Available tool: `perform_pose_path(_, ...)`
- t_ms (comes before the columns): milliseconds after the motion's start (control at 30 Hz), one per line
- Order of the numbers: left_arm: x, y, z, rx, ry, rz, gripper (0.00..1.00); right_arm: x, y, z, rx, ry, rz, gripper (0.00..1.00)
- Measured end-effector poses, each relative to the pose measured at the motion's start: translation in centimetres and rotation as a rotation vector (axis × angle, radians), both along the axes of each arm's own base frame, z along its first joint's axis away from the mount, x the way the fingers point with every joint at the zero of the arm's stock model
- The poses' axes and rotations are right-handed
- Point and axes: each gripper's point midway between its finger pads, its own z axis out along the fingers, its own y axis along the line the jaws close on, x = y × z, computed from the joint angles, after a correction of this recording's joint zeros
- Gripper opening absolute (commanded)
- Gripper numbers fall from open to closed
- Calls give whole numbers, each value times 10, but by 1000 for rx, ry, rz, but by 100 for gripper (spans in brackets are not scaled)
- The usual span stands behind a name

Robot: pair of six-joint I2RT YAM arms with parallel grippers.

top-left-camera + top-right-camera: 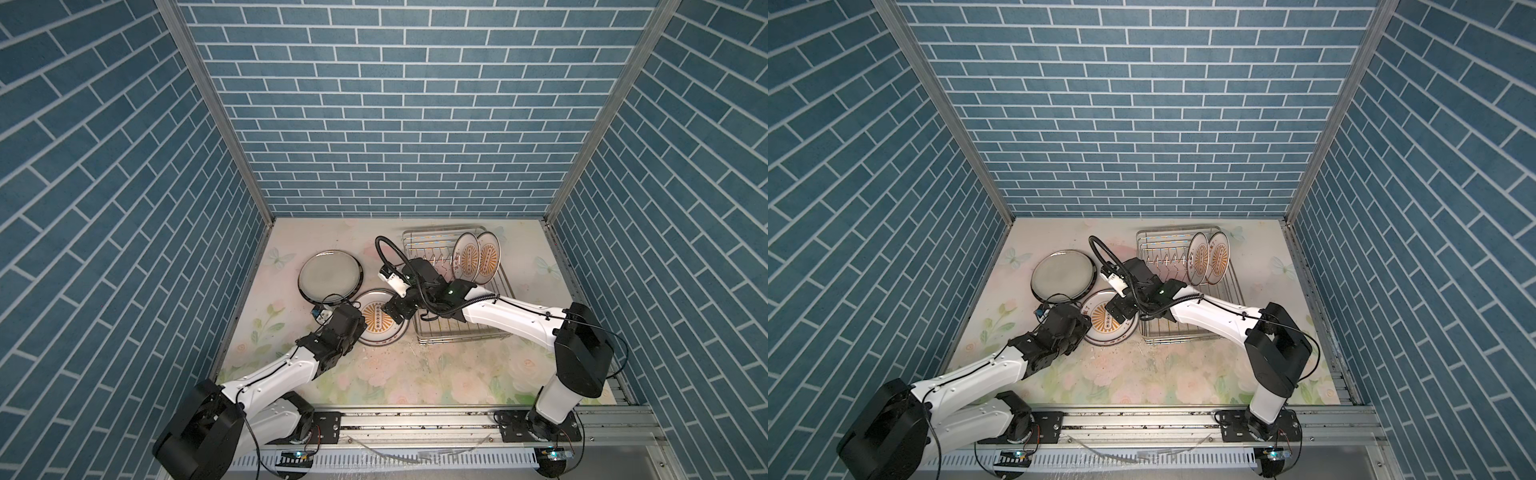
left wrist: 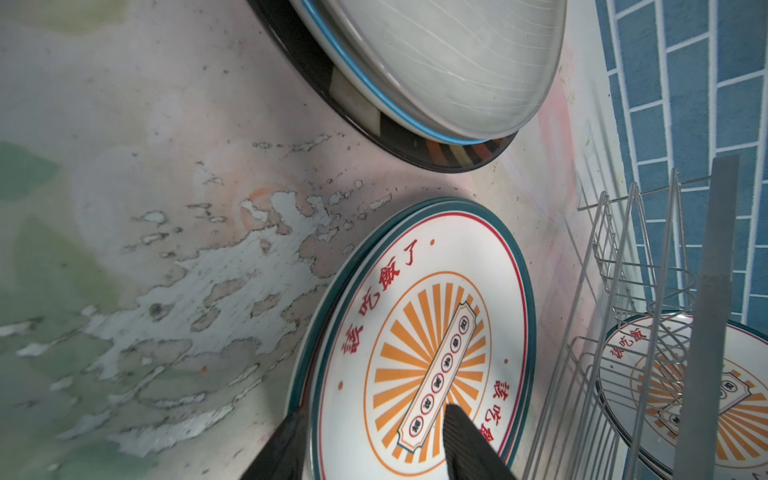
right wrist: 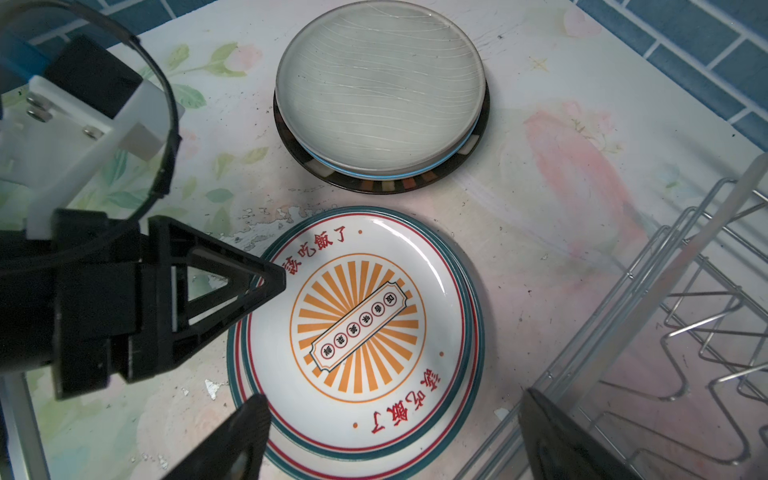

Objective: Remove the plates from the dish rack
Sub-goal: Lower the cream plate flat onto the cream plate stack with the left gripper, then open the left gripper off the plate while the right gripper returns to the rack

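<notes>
Status: two round white ceramic plates with orange sunburst centres (image 1: 467, 259) stood upright between the prongs (image 1: 436, 262) at the far end of the rectangular silver wire dish rack (image 1: 457, 338). Just left of the rack, on the floral-print worktop (image 1: 374, 374), lay a flat stack of matching sunburst plates (image 1: 374, 322). Further from the rack, a grey ribbed plate (image 1: 330, 276) sat on a blue-rimmed one and a dark-rimmed one.

Left claw (image 2: 374, 419) sat astride the flat stack's rim on the side away from the rack, jaws parted, one finger over the top plate, one outside it. Couldn't tell whether it pinched. Right claw (image 3: 392, 397) hung released, jaws wide, over the stack's rack-side edge, holding nothing.

Risks, my read:
- Both claws crowded one stack, so a move by either could bump the other.
- Top plate sat off-centre on the one below, so a drag could slide glazed ceramic off.
- Upright pair stood close, so pulling one could tip its neighbour.
- Black cable (image 1: 428, 313) looped over the rack and could snag a prong.
</notes>
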Motion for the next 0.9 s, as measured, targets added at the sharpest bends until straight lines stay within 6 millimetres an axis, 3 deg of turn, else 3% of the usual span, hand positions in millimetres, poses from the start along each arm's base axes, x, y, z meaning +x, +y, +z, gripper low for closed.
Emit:
perform_pose_path(167, -1, 3, 3, 12, -7, 4, 56, 0, 0, 0, 0, -1, -1, 95)
perform_pose_path(367, -1, 8, 14, 14, -41, 12, 63, 3, 0, 3, 6, -16, -11, 95)
perform_pose_path(500, 2, 8, 29, 2, -95, 11, 77, 6, -2, 9, 36, -51, -26, 96)
perform_pose_path(567, 3, 9, 38, -1, -133, 3, 88, 5, -8, 13, 51, -74, -39, 96)
perform_pose_path(633, 3, 9, 45, -5, -169, -9, 99, 5, -14, 20, 71, -99, -56, 97)
perform_pose_path(900, 2, 3, 59, -15, -326, -106, 100, 15, -39, 74, 211, -200, -178, 98)
